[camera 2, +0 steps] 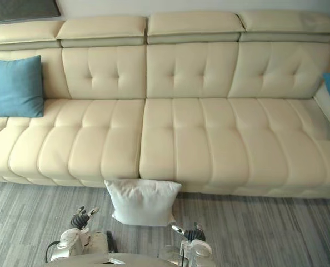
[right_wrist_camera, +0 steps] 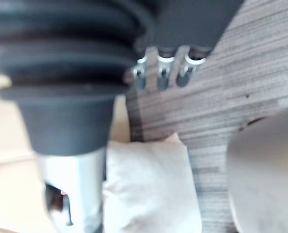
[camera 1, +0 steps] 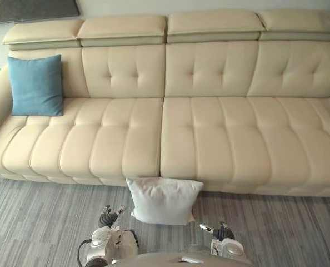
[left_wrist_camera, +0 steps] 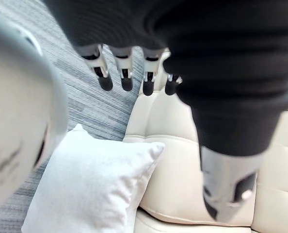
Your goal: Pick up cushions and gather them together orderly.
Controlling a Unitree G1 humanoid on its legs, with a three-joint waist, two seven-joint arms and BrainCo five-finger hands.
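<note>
The left hand point(camera 1: 110, 216) has a dark ribbed cover point(left_wrist_camera: 221, 58) over its back and wrist. Its silver fingers point(left_wrist_camera: 105, 80) sit in a row, each with a rounded dark tip. The left thumb point(left_wrist_camera: 226, 189) is silver with dark insets. The right hand point(camera 1: 219, 231) is built the same, with a right ribbed cover point(right_wrist_camera: 61, 53) of stacked dark folds, right fingers point(right_wrist_camera: 164, 73) in silver, and a silver right thumb point(right_wrist_camera: 73, 189). The left forearm point(camera 1: 101, 242) and right forearm point(camera 1: 230, 248) have rounded silver-grey casings.

Right hand point(right_wrist_camera: 164, 73): dark ribbed cover close up, silver fingers loosely extended above the floor, grasping nothing.
Cushion: white square fabric cushion point(right_wrist_camera: 153, 191), lying on the carpet below the hand.
Floor: grey striped carpet point(right_wrist_camera: 241, 73).
Sofa: cream leather sofa point(right_wrist_camera: 6, 145), just beside the cushion.
</note>
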